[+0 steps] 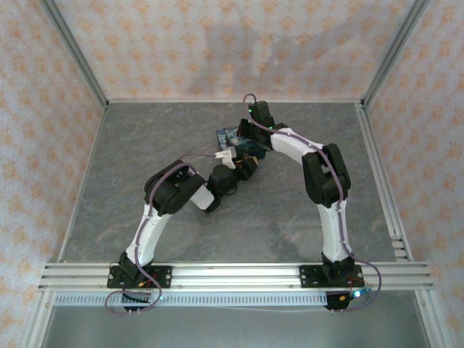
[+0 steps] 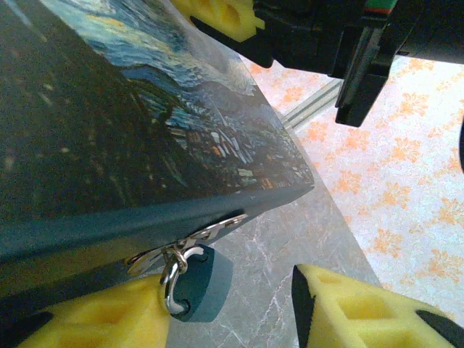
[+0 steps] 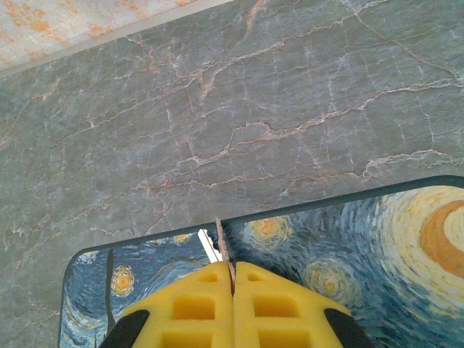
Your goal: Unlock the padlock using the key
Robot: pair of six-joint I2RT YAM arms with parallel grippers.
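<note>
The key [image 3: 211,246] pokes out at lower centre of the right wrist view, pinched between the right hand's [image 3: 233,281] pressed-together fingers over the starry tin [image 3: 362,254]. The padlock [image 2: 204,284] hangs from the tin's front edge, lower left, between the left hand's [image 2: 235,301] spread fingers, above the grey surface [image 2: 290,239].

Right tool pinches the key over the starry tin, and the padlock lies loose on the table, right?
No: the padlock is hooked through the clasp of the starry tin, as the left wrist view shows. The right tool does pinch the key over the tin.
</note>
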